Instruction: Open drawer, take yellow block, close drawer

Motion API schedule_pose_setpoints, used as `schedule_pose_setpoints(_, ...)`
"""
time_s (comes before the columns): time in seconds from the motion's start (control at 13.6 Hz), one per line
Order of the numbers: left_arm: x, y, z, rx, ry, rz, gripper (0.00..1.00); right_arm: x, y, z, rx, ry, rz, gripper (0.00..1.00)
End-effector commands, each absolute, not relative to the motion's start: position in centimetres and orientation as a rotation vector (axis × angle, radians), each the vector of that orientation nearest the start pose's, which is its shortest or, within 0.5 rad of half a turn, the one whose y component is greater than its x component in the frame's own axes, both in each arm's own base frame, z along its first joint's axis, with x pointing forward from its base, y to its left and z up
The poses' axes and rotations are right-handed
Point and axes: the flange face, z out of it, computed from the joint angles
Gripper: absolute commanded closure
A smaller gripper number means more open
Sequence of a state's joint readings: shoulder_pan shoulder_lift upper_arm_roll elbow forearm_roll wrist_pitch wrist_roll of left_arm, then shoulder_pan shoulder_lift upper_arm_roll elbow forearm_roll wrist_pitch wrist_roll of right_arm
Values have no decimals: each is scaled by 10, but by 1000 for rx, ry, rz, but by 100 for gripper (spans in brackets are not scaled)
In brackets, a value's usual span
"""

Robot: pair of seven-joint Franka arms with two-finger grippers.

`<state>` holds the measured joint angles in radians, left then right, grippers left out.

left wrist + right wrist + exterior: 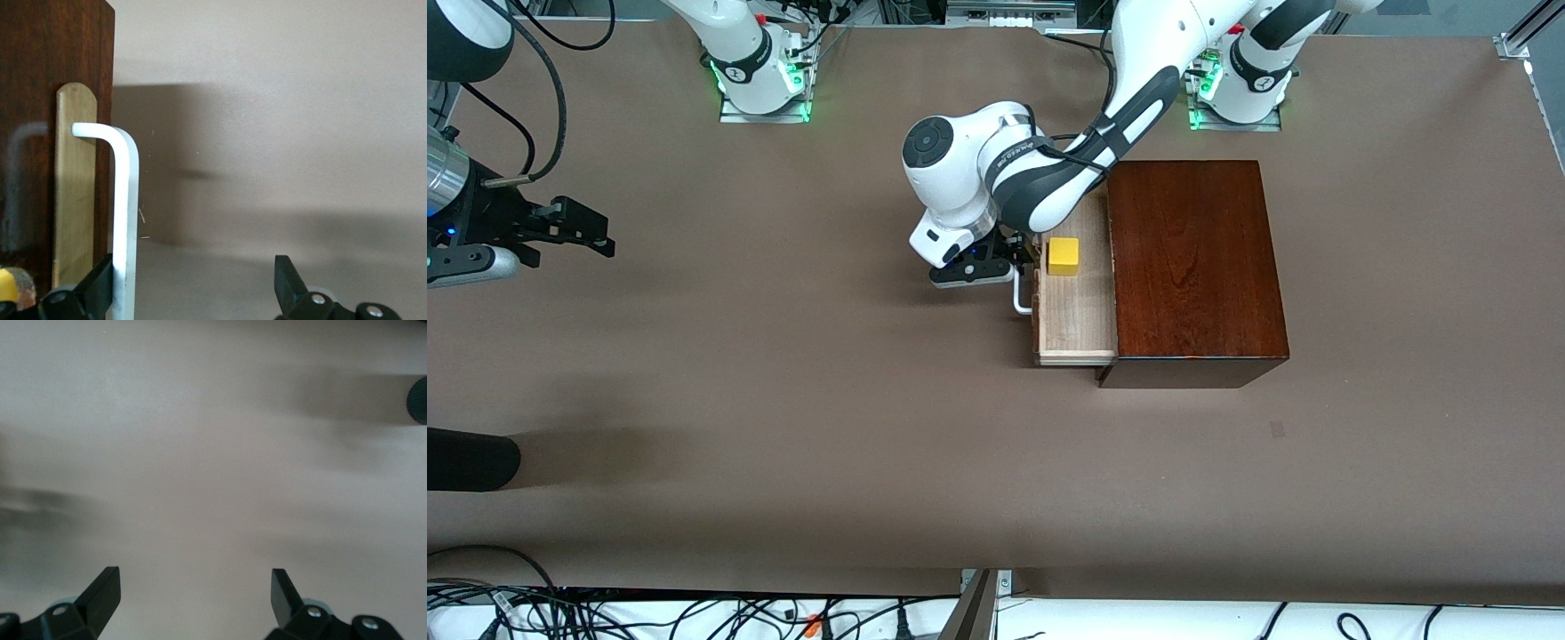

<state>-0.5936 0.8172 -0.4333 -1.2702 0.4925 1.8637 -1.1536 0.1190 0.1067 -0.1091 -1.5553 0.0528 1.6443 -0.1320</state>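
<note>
The mahogany box [1192, 258] stands in front of the left arm's base. Its drawer [1072, 311] is pulled partly out toward the right arm's end of the table, showing the pale tray. The yellow block [1063, 255] lies in the tray, by the drawer's front panel; a sliver of it shows in the left wrist view [5, 283]. My left gripper [996, 267] [193, 267] is open at the white handle [1021, 298] [125, 200], which stands between the fingers, against one of them [100, 277]. My right gripper [596, 233] [193, 587] is open, empty and waits over the right arm's end of the table.
A dark rounded object [463, 458] lies at the table's edge at the right arm's end, nearer the front camera. Cables [694, 613] run along the table's front edge. The brown table top [827, 400] stretches between the box and the right gripper.
</note>
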Motion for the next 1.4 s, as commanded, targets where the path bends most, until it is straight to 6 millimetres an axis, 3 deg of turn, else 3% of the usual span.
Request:
schedule_pose_setpoints(0.0,445,-608,291,-3079,-112,-56,0,593,12,582,-3079,-209,8,0)
schedule_pose_setpoints(0.44,449,-599,312,-3063,-129,-41,0,592,12,582,-3079,-208,10,0)
schedule_pose_setpoints(0.81,448,-581,349,-2980,-130,-30,0,592,16,582,-3081,-199,11,0)
schedule_pose_setpoints(0.88,444,-578,363,-2969,-108,-17,0,592,15,582,-3082,-195,11,0)
schedule_pose_setpoints(1.03,450,-553,420,-3011,-101,59,0,593,14,581,-3080,-204,15,0)
schedule_pose_setpoints(1.18,465,-507,484,-3045,-132,91,0,594,15,578,-3079,-213,25,0)
schedule_pose_setpoints(1.32,481,-457,530,-3059,-135,124,0,594,18,577,-3075,-219,31,0)
